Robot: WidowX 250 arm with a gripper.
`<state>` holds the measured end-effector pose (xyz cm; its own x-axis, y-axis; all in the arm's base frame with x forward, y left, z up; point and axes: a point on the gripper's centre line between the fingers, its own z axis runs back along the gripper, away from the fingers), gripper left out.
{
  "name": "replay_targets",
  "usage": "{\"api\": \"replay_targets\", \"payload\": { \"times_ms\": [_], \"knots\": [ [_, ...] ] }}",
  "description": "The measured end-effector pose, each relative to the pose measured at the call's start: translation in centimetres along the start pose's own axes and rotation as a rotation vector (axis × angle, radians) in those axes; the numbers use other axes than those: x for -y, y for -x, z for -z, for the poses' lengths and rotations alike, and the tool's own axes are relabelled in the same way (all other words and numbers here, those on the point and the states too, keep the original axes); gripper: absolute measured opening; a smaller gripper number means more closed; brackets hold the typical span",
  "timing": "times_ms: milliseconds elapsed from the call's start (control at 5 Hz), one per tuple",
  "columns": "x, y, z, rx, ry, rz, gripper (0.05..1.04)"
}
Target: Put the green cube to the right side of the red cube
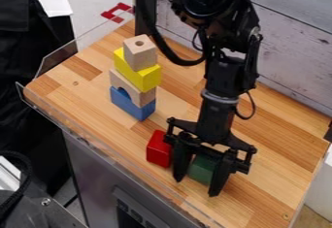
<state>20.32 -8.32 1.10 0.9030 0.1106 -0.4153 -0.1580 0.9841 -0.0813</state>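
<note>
Green cube (203, 170) sat near the front edge of the wooden tabletop (279, 132). The black arm (224, 74) hung down over it, its gripper (196, 187) around that cube. Farther back stood a four-block stack (137, 79); the smaller red cube (158, 149) was just left of the green one.

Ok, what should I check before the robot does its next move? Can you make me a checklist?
1. Green cube to the right of the red cube, as the camera sees it: ok.
2. Hand at the green cube: ok.
3. Hand has let go of the green cube: cannot tell.
4. Green cube flat on the wooden table: cannot tell, the hand partly hides it.
5. Block tower standing, away from the hand: ok.
</note>
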Motion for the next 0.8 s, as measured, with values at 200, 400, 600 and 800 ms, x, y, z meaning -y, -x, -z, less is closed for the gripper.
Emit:
{"api": "replay_targets", "payload": {
  "times_ms": [200, 400, 600, 800],
  "knots": [
    [-0.3, 0.4, -0.4, 0.016, -0.002, -0.031, 1.011],
    [-0.4, 1.1, -5.3, 0.186, -0.002, -0.055, 1.003],
    [-0.2, 1.1, -9.3, 0.277, -0.024, -0.047, 0.999],
    [0.3, -0.3, -12.2, 0.299, -0.060, -0.021, 0.999]
  ]
}}
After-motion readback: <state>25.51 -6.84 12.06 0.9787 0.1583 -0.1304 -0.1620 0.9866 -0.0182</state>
